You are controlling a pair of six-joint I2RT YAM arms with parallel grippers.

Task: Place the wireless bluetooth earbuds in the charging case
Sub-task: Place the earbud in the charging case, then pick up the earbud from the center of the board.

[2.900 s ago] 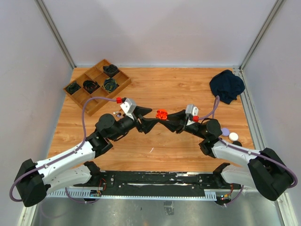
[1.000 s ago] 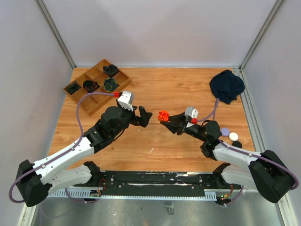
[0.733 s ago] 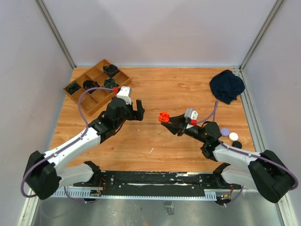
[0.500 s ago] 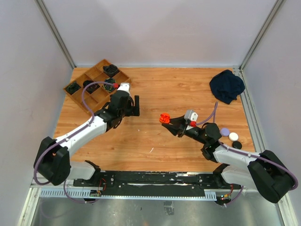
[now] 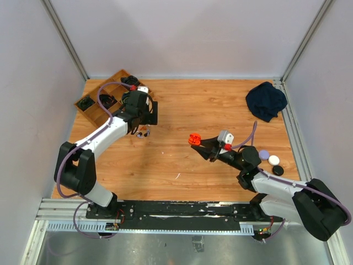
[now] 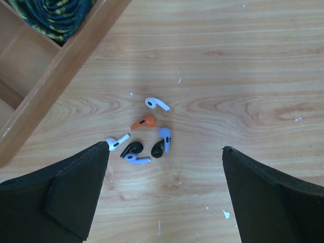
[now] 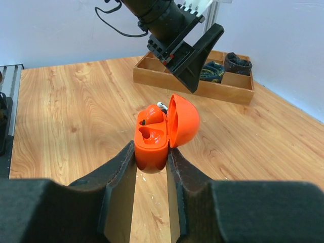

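Several tiny earbuds lie in a loose pile on the wood table: a white one (image 6: 157,104), an orange one (image 6: 143,122), a lavender one (image 6: 165,135) and a black one (image 6: 129,149) among them. In the top view the pile (image 5: 142,133) sits just in front of the tray. My left gripper (image 6: 165,152) hangs open above the pile, empty; it also shows in the top view (image 5: 148,116). My right gripper (image 7: 152,154) is shut on an open orange charging case (image 7: 151,139), held above the table centre (image 5: 193,139). One orange earbud (image 7: 152,115) sits in the far slot; the near slot is empty.
A wooden compartment tray (image 5: 92,117) holding coiled cables stands at the back left, close to the left gripper. A dark cloth (image 5: 266,100) lies at the back right. Small round lavender (image 5: 264,154), white (image 5: 274,159) and black (image 5: 278,170) cases lie by the right arm.
My left arm has swung away from the orange case, back and to the left, and now hangs open over the earbud pile. My right gripper still holds the open case, nearly unmoved.
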